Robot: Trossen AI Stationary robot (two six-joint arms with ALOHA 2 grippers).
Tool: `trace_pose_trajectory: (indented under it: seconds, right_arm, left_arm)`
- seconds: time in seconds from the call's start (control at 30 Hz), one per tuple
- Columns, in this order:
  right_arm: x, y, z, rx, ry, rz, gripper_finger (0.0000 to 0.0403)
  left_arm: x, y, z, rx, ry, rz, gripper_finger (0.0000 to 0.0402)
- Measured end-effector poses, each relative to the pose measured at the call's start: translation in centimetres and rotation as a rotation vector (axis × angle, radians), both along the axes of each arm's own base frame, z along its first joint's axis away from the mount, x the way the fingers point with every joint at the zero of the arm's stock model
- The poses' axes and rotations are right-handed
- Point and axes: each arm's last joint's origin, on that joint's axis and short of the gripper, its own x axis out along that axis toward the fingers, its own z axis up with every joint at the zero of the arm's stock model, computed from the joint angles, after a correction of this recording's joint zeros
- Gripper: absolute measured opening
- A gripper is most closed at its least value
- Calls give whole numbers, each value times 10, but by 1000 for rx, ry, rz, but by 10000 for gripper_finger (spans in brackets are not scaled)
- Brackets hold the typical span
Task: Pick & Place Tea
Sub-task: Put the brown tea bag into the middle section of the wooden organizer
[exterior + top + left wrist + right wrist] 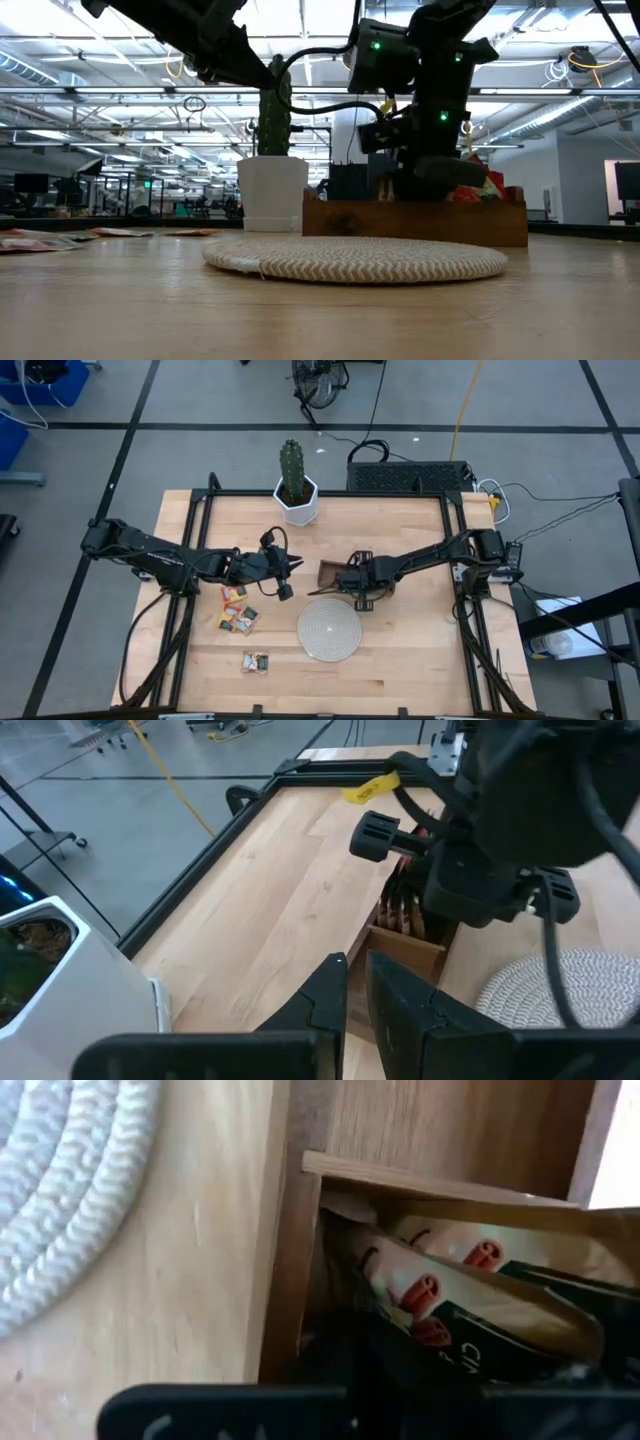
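Looking first at the round pale woven disc (355, 258) lying flat on the tabletop (420, 650), with the brown three-compartment wooden tray (415, 220) just behind it. Finding the tea in two places: red-and-cream sachets (430, 1295) standing packed on edge in the middle compartment of the tray, and loose red, green and orange-yellow sachets (238, 610) lying flat on the left side of the tabletop, well apart from the tray, with a last pair (256, 660) nearer the front edge.

Reaching down into that middle compartment with the right gripper (362, 590), jaws pressed fully together among the sachets; not being able to tell whether one is pinched.

Hovering between pile and tray with the left gripper (357, 965), jaws standing narrow with a slim gap, showing nothing between them, pointing toward the tray and away from the pile.

Judging the loose sachets as lying beside and behind the left jaws, far nearer that arm than the right. Probably needing a swing away from the tray and a straight drop onto a flat sachet.
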Motion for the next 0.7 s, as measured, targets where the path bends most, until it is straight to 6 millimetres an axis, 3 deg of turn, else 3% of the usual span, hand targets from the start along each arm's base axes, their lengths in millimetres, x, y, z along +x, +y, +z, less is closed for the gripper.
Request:
trace_pose_trajectory:
  seconds: [0.33,0.7]
  right_arm:
    - [4,17,16,-17,-73,44,0]
    - [-6,24,49,1,-184,37,0]
  left_arm:
    - [0,0,0,-7,-4,3,49]
    - [0,0,0,-9,-5,4,49]
